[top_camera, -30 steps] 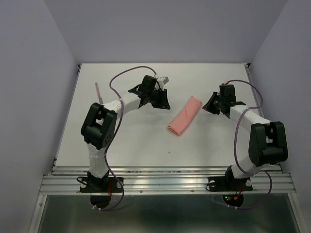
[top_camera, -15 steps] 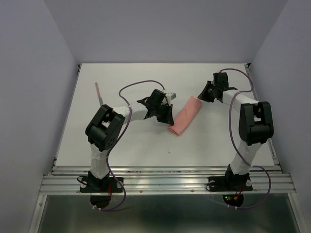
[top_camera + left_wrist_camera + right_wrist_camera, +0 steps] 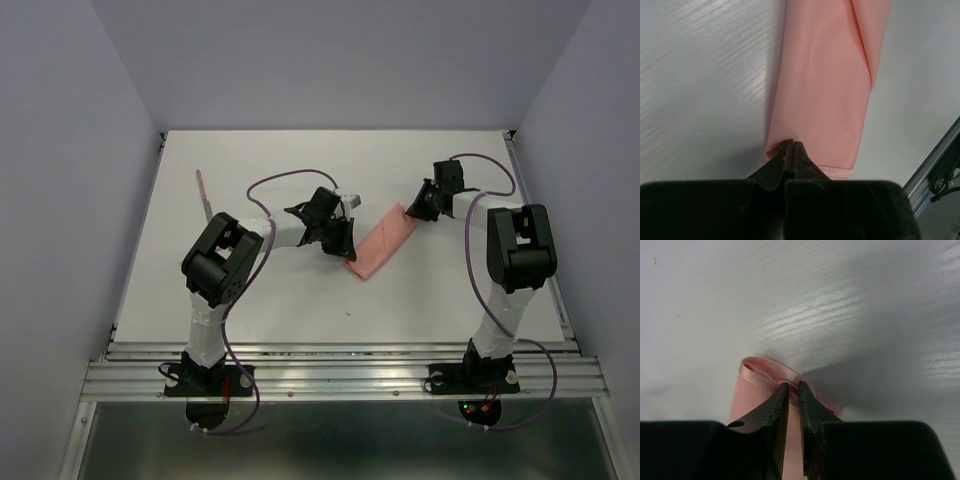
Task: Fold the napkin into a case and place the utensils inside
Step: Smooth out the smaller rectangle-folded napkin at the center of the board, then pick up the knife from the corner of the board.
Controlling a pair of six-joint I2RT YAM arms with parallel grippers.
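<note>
Top external view: the napkin (image 3: 382, 240) lies folded into a narrow salmon-pink strip on the white table (image 3: 300, 290). It runs diagonally between the two sets of fingers. The left gripper (image 3: 345, 250) is at the strip's nearer end and the right gripper (image 3: 410, 210) is at its farther end. One thin utensil (image 3: 204, 190) with a pinkish shaft lies far out to the left of the left fingers, well apart from the cloth. Its type cannot be determined.

Left wrist view: the fingers are pressed together with no gap between them. Their tips rest on the strip's end, just inside its hemmed edge. The rest of the strip extends straight ahead of the tips, flat, with one lengthwise fold line to the right. Whether a layer of cloth is nipped between the tips cannot be determined.

Right wrist view: the fingers stand a thin slit apart, with pink cloth showing in the slit. They appear clamped on the strip's end. The hemmed edge curls up in a small loop just ahead of the tips and to their left. Bare table lies beyond the loop.
</note>
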